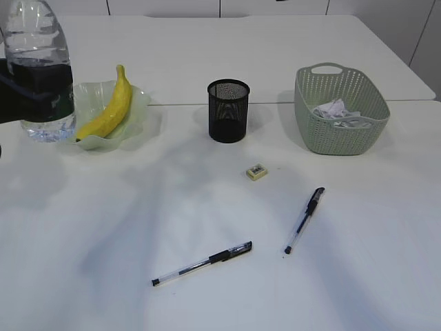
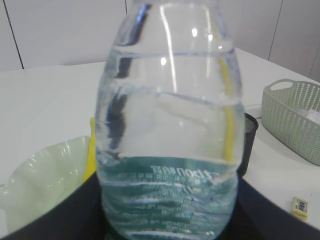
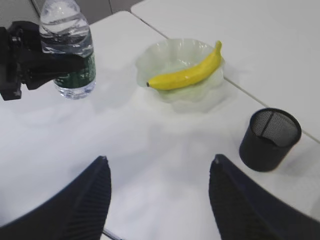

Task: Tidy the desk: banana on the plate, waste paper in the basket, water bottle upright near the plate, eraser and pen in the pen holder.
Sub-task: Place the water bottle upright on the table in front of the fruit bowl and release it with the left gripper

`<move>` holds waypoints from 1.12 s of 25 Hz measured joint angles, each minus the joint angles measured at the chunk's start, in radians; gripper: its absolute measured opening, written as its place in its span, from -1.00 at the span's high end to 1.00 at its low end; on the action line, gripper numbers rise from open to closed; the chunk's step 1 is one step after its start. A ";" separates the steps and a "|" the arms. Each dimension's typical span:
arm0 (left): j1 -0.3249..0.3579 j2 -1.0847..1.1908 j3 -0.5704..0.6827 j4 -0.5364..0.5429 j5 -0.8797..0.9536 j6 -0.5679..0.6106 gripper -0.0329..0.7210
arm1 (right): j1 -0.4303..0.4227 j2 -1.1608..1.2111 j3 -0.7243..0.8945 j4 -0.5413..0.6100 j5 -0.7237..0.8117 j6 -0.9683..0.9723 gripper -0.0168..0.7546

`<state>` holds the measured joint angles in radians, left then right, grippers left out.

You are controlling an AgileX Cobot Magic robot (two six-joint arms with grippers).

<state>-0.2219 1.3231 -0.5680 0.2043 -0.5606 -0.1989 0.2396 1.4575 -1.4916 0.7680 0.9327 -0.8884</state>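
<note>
My left gripper (image 1: 31,93) is shut on the clear water bottle (image 1: 38,62), which it holds upright in the air, left of the light green plate (image 1: 141,96). The bottle fills the left wrist view (image 2: 167,100). The banana (image 1: 110,107) lies on the plate. The black mesh pen holder (image 1: 228,110) stands mid-table. The eraser (image 1: 257,172) and two pens (image 1: 203,263) (image 1: 304,220) lie on the table in front of it. Crumpled waste paper (image 1: 337,112) lies in the green basket (image 1: 341,141). My right gripper (image 3: 160,165) is open and empty above the table, out of the exterior view.
The right wrist view shows the bottle (image 3: 67,45), the plate (image 3: 165,55) with the banana (image 3: 187,75), and the pen holder (image 3: 270,140). A table seam runs behind the plate and the basket.
</note>
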 joint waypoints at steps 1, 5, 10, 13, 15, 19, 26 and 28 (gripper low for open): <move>0.000 0.014 0.000 -0.007 -0.004 0.004 -0.10 | 0.000 0.000 0.000 -0.028 0.000 0.032 -0.24; 0.002 0.065 0.000 -0.031 -0.027 0.011 -0.10 | 0.000 0.000 0.000 -0.192 -0.002 0.178 -0.24; 0.002 0.115 0.000 -0.050 -0.067 0.021 -0.10 | 0.000 0.000 0.000 -0.428 0.000 0.393 -0.15; 0.002 0.140 0.000 -0.063 -0.069 0.024 -0.10 | 0.000 0.000 0.000 -0.529 0.012 0.480 -0.13; 0.002 0.154 0.000 -0.080 -0.081 0.029 -0.10 | 0.000 0.000 0.000 -0.584 0.023 0.545 -0.13; 0.025 0.184 0.000 -0.092 -0.125 0.043 -0.10 | 0.000 0.000 0.038 -0.677 0.025 0.642 -0.12; 0.080 0.258 0.000 -0.106 -0.245 0.047 -0.10 | 0.000 0.000 0.130 -0.705 0.017 0.693 -0.12; 0.083 0.289 0.000 -0.107 -0.286 0.047 -0.10 | 0.000 0.000 0.147 -0.705 0.017 0.700 -0.12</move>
<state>-0.1386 1.6122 -0.5680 0.0978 -0.8466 -0.1522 0.2396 1.4575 -1.3444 0.0632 0.9494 -0.1883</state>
